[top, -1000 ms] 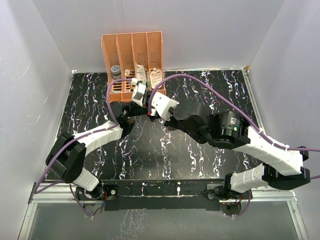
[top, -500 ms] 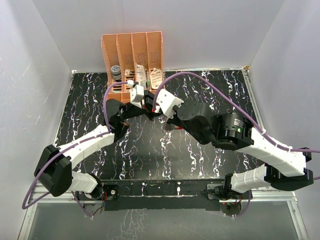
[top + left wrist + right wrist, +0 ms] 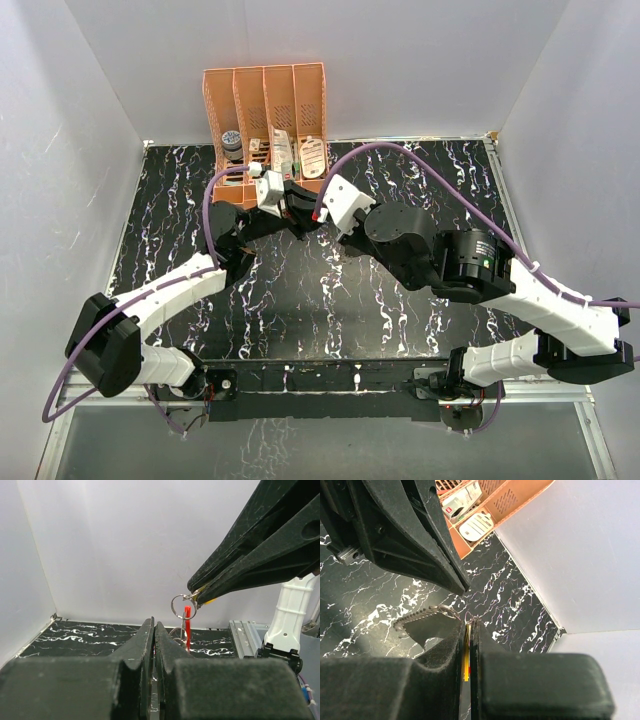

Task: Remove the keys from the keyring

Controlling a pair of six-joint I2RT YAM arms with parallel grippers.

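**Black marbled desk, two arms meeting in front of the orange rack**

White walls (image 3: 400,70) close the desk (image 3: 400,330) on three sides. An orange rack (image 3: 265,100) stands at the back edge of the desk. Both arms reach toward this rack, and their tips meet just in front of it, above the desk.

The right gripper (image 3: 468,627) has its jaws pressed almost together on a small yellow key (image 3: 209,600). Only a thin yellow edge of the key shows in the slit. The keyring (image 3: 181,605), a thin wire ring, hangs from the tips of these jaws in the air, just in front of the rack. Under the ring hangs the red tag (image 3: 187,616), seen from its edge. In the right wrist view a toothed grey strip (image 3: 417,616) goes out sideways from the ring; I cannot tell what it is.

The left gripper (image 3: 153,627) has its jaws fully closed, and nothing shows between them. Its tips are near the ring, but I cannot tell if they touch it.
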